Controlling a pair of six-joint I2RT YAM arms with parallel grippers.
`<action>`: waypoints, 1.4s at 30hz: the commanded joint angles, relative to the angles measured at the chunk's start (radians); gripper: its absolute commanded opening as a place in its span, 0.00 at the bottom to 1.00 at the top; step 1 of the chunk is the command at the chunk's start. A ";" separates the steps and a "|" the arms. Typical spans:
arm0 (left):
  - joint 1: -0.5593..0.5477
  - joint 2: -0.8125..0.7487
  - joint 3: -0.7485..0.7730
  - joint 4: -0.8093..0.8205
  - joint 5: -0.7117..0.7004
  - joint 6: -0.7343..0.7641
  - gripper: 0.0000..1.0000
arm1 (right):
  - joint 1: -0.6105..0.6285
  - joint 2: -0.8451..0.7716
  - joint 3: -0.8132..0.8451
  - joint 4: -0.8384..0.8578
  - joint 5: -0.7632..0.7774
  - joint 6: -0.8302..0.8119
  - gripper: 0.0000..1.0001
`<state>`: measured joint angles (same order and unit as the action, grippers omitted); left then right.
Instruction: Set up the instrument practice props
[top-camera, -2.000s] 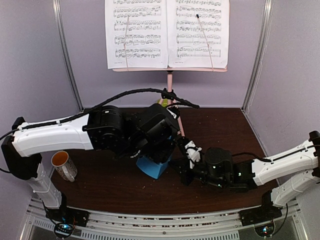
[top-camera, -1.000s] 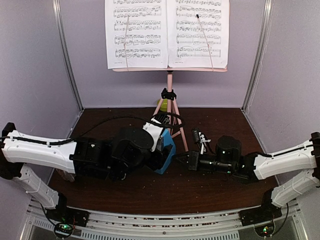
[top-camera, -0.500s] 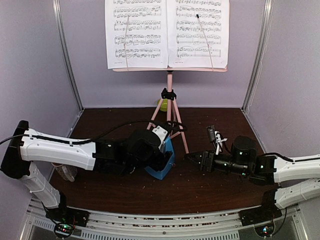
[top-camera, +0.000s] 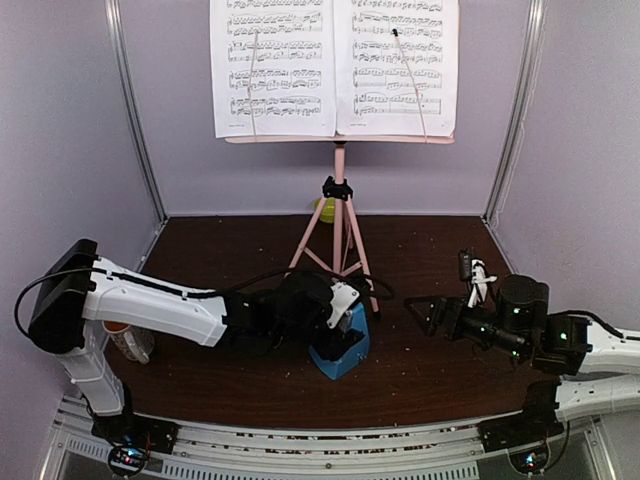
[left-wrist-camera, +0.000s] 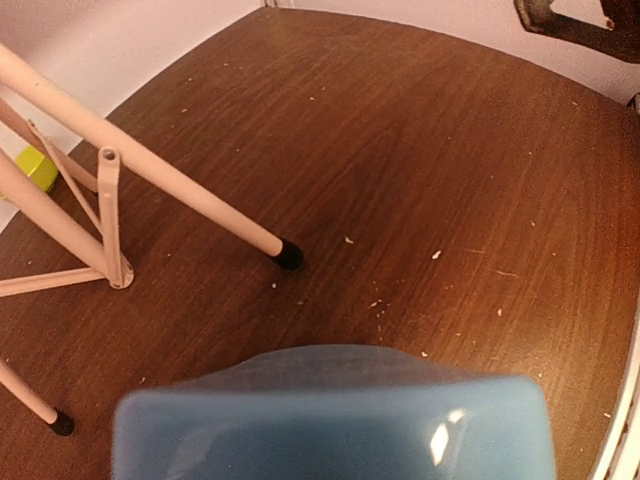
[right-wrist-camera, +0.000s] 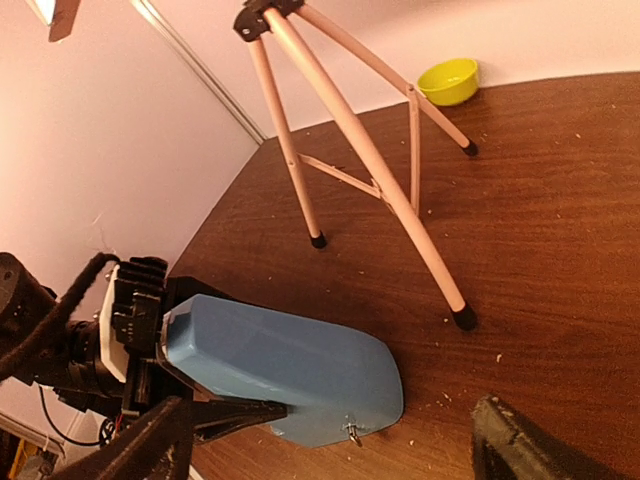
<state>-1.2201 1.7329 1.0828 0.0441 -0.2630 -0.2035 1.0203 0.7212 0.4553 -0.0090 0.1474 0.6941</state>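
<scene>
The pink music stand (top-camera: 340, 180) stands at the back middle, with two sheet-music pages (top-camera: 272, 65) (top-camera: 397, 65) side by side on its desk. The blue metronome (top-camera: 345, 360) sits low at the table, just in front of the stand's right front leg (right-wrist-camera: 430, 260). My left gripper (top-camera: 333, 332) is shut on the metronome (right-wrist-camera: 280, 365), and its blue body (left-wrist-camera: 330, 420) fills the bottom of the left wrist view. My right gripper (top-camera: 425, 312) hangs open to the metronome's right, apart from it. Its dark fingers (right-wrist-camera: 150, 445) frame the metronome in the right wrist view.
A lime-green bowl (right-wrist-camera: 448, 80) lies by the back wall behind the stand's legs (left-wrist-camera: 190, 195). A cream mug (top-camera: 125, 340) shows partly behind my left arm at the near left. Purple walls close the table on three sides.
My left arm has carried the metronome right and down toward the table's front. My right gripper has let go, opened wide and drawn back to the right.
</scene>
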 joint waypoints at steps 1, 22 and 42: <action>0.014 0.015 0.017 0.164 0.118 0.063 0.46 | -0.004 -0.029 0.041 -0.121 0.129 -0.025 1.00; 0.075 -0.331 -0.222 0.129 0.250 0.074 0.95 | -0.055 0.316 0.320 -0.086 -0.137 -0.125 1.00; 0.100 -0.263 -0.181 0.231 0.318 0.068 0.77 | -0.117 0.530 0.331 0.066 -0.363 0.120 0.99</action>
<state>-1.1255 1.4475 0.8627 0.2016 0.0208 -0.1230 0.9215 1.2407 0.8181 -0.0200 -0.1665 0.7513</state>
